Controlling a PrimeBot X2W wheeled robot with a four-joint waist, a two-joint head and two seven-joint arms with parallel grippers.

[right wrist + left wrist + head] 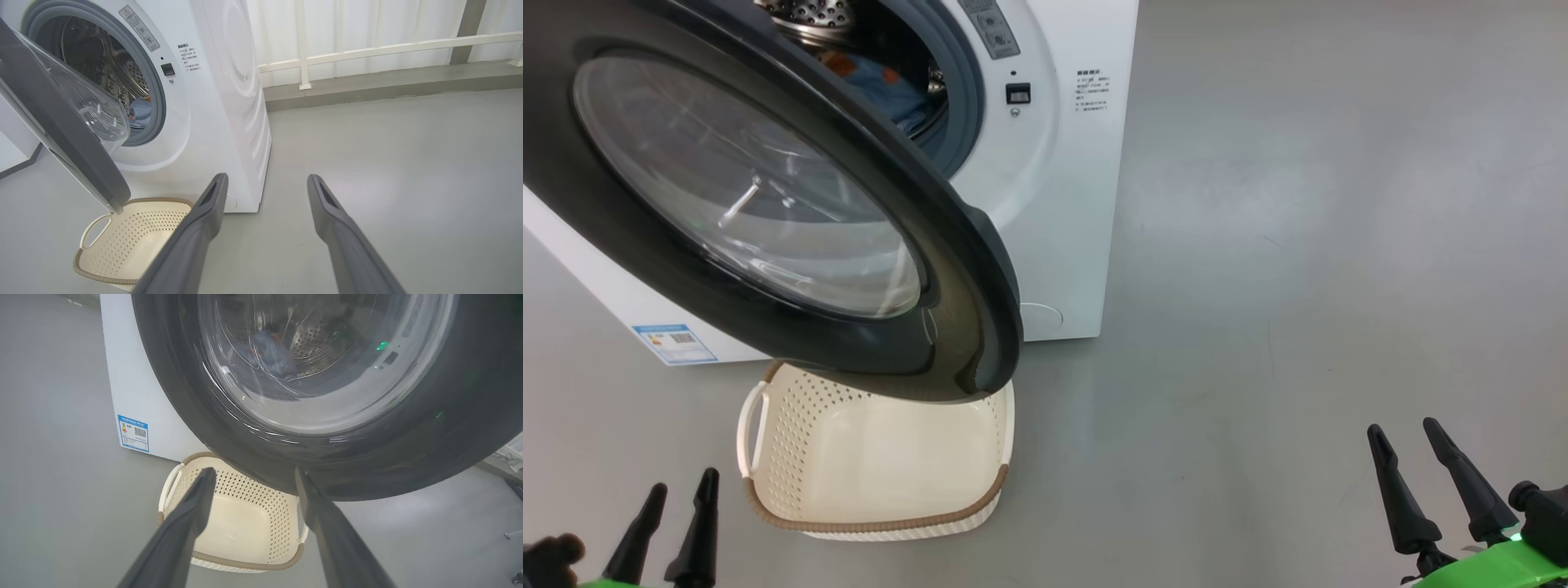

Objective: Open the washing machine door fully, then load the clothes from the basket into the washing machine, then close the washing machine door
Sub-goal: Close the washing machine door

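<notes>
Overhanging basket [874,474], half-open washing machine door [768,204] bulges toward drum [805,12]; L end effector [685,480], R end effector [1403,425] spread.

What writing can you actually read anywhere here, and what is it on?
Nothing reads clearly enough to quote.
On the washing machine front, the blue label sticker: print and a square code, too small.
The grey sticker beside the drum opening: too small.
The dark printed lines on its front: blurred.

Test lab: washing machine [220,102], bare grey floor [408,163]
</notes>
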